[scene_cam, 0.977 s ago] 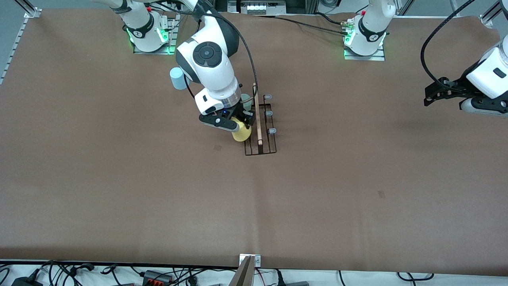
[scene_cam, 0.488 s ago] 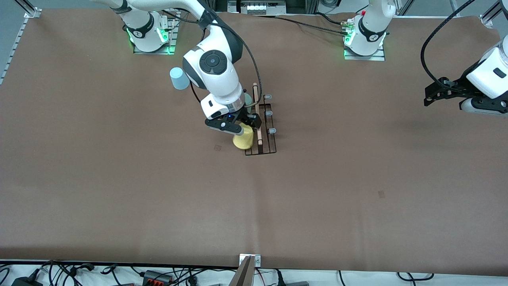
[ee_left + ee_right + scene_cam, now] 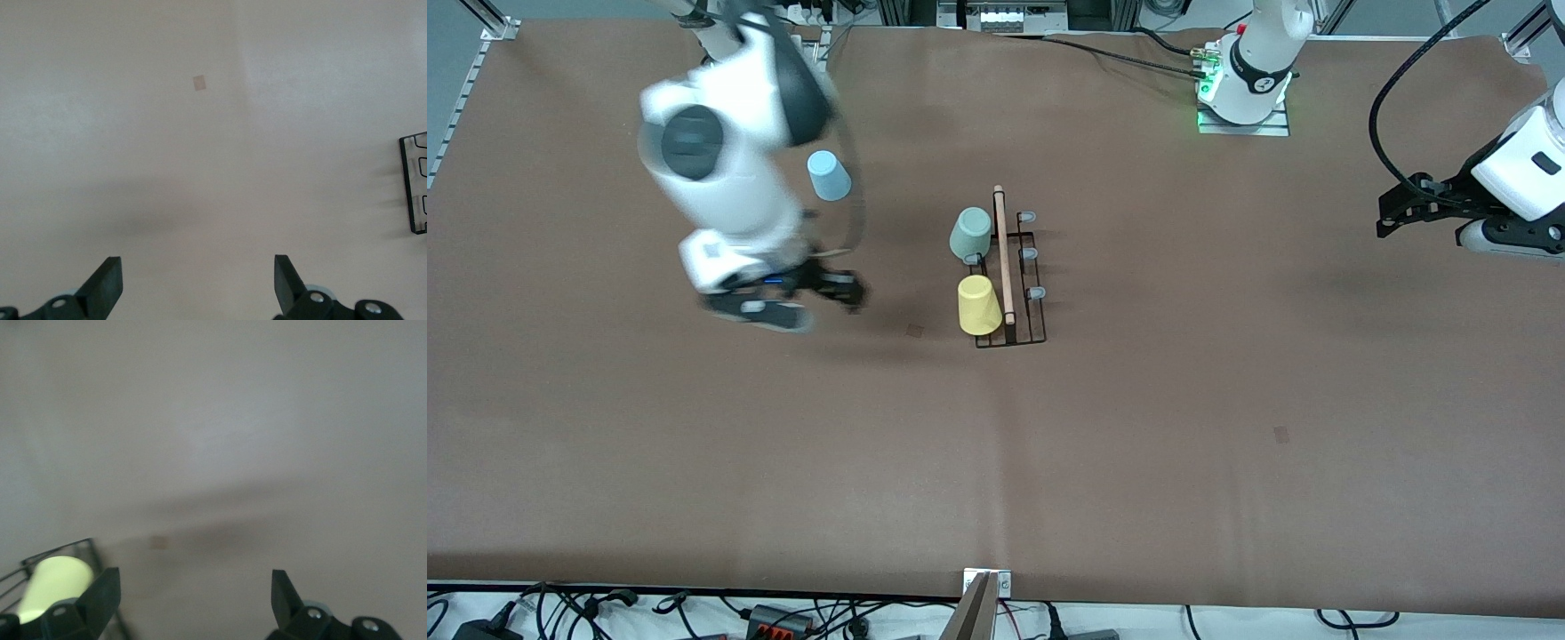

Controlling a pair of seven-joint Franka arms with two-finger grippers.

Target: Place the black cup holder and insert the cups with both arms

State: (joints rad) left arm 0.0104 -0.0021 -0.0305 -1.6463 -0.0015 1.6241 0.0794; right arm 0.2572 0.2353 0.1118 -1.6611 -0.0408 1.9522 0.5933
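Brown desk (image 3: 1138,444) carries the black cup holder (image 3: 1021,293) mid-desk, mint cup (image 3: 970,234) and yellow cup (image 3: 978,305) on its prongs; the blue cup (image 3: 829,175) stands toward the right arm's end. Right end effector (image 3: 805,298) hangs empty, spread wide; left end effector (image 3: 1405,209) waits wide at the desk's edge.

Brown table covering (image 3: 1138,427) spans the whole work surface, faint crease running down the middle. Two small dark square marks on it: one (image 3: 914,331) mid-table, another (image 3: 1281,435) nearer the front camera, toward the left arm's end. Cables and power adapters (image 3: 765,615) bunched along the front edge. Aluminium frame corner (image 3: 489,22) at the right arm's end.
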